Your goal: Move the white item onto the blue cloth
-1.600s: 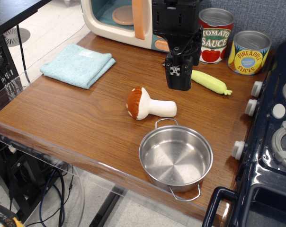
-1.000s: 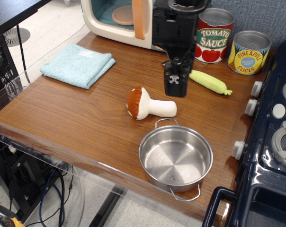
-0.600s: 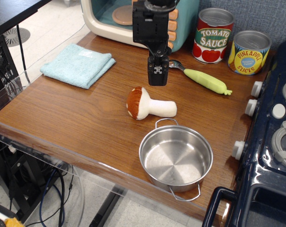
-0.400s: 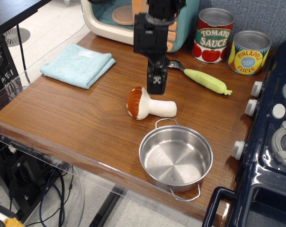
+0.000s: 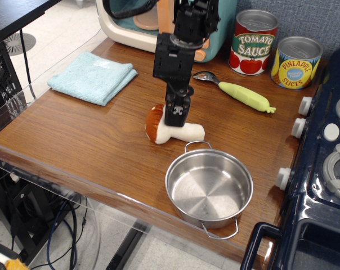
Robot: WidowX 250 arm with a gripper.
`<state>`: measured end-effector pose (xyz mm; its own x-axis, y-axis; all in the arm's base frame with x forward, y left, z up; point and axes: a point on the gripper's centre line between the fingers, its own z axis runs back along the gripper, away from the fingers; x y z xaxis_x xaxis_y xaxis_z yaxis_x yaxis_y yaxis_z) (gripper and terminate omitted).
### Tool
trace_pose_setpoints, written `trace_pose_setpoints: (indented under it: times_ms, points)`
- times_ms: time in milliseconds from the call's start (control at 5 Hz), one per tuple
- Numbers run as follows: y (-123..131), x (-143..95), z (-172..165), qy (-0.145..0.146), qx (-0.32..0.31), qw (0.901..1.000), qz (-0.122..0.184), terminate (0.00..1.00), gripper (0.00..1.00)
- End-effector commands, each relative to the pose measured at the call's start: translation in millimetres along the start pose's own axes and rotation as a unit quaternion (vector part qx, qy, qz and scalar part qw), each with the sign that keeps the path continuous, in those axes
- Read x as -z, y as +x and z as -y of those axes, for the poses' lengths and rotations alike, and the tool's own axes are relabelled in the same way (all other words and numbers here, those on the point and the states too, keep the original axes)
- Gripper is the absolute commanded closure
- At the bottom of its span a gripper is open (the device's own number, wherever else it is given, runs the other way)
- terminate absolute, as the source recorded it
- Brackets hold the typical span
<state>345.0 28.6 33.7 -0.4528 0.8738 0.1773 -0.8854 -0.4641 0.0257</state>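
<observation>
A steel pot [image 5: 209, 189] sits near a spoon [image 5: 235, 91] and two cans [image 5: 276, 52].

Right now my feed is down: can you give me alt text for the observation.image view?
The tool is down on the plush mushroom, which lies on its side mid-table where the brown cap meets the white stem; whether it has closed on it cannot be told. The folded blue cloth lies bare at the far left, and an empty steel pot sits just in front of the mushroom.

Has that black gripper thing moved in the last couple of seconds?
Yes. The gripper has swung left, away from the tomato sauce can, and come down onto the mushroom beside the steel pot.
</observation>
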Motion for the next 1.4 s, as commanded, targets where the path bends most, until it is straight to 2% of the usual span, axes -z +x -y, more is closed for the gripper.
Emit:
trace_pose_setpoints:
  times_ms: [0, 200, 600, 800, 1000, 1200]
  points:
    - [-1.7, 8.4, -12.1, 0.015, 0.009, 0.9997, 0.018, 0.0, 0.0]
    - [-3.4, 15.7, -14.5, 0.014, 0.017, 0.9994, 0.026, 0.0, 1.0]
    - [-3.9, 3.0, -5.6, 0.002, 0.009, 0.9999, 0.014, 0.0, 1.0]
    - [-0.7, -16.7, 11.1, -0.011, -0.012, 0.9999, 0.001, 0.0, 1.0]
    - [1.8, -56.2, 21.7, -0.045, -0.03, 0.9985, -0.005, 0.0, 1.0]
    - [13.8, -88.0, 18.3, -0.049, -0.033, 0.9975, -0.039, 0.0, 1.0]
